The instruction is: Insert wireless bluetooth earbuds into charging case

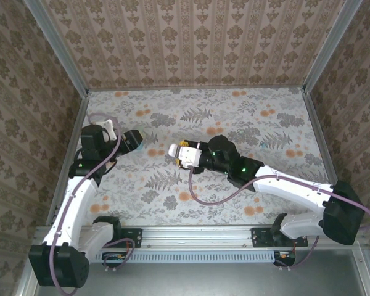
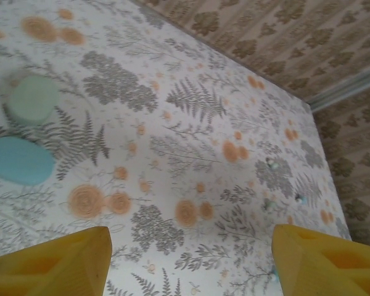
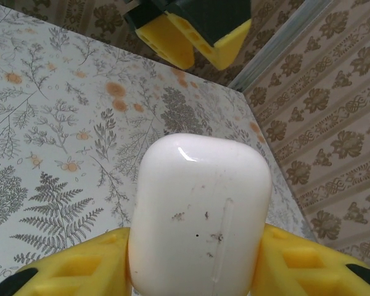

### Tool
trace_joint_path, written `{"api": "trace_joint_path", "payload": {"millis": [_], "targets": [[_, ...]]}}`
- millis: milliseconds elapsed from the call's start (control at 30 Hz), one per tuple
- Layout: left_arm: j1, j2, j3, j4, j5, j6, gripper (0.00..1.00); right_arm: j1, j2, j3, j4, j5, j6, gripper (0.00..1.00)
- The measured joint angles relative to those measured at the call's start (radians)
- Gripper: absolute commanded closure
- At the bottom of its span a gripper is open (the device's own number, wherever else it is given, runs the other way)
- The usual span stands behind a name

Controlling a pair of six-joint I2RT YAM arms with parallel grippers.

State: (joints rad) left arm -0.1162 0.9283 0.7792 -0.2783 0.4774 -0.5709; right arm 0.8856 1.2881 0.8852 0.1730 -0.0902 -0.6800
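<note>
My right gripper (image 3: 197, 253) is shut on a white charging case (image 3: 200, 203), its yellow fingers pressed to both sides and the closed case standing out toward the camera. From above, that gripper (image 1: 180, 154) holds the case (image 1: 174, 150) over the middle of the table. My left gripper (image 2: 191, 240) is open, with only floral tabletop between its fingers. It hangs at the table's left (image 1: 135, 140), facing the right gripper. Tiny pale earbuds (image 2: 271, 164) lie far off on the cloth, another earbud (image 2: 301, 198) close by them.
A pale green pebble-shaped case (image 2: 31, 98) and a light blue one (image 2: 18, 160) lie on the floral tabletop (image 2: 172, 123) at the left of the left wrist view. Patterned walls enclose the table on three sides. The left gripper's yellow fingers (image 3: 172, 43) hang ahead of the held case.
</note>
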Motion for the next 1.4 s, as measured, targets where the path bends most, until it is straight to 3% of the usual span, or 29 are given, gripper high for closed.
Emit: {"api": "trace_joint_path", "payload": {"millis": [300, 567, 800, 967, 1233, 1400], "targets": [[-0.042, 0.011, 0.000, 0.053, 0.094, 0.026, 0.28, 0.003, 0.002, 0.000, -0.005, 0.008, -0.009, 0.54], [-0.146, 0.060, 0.017, 0.100, 0.311, 0.060, 0.23, 0.003, 0.016, 0.000, -0.006, 0.039, -0.005, 0.54], [-0.225, 0.076, 0.029, 0.096, 0.432, 0.089, 0.22, 0.003, 0.021, 0.000, -0.004, 0.061, 0.004, 0.53], [-0.280, 0.099, 0.041, 0.092, 0.467, 0.112, 0.28, 0.003, 0.021, 0.000, -0.003, 0.061, 0.010, 0.53], [-0.323, 0.145, 0.073, 0.081, 0.472, 0.144, 0.49, 0.003, 0.021, 0.000, 0.000, 0.061, 0.029, 0.53], [-0.327, 0.173, 0.092, 0.079, 0.468, 0.150, 0.55, 0.003, 0.021, 0.000, 0.006, 0.060, 0.031, 0.53]]}}
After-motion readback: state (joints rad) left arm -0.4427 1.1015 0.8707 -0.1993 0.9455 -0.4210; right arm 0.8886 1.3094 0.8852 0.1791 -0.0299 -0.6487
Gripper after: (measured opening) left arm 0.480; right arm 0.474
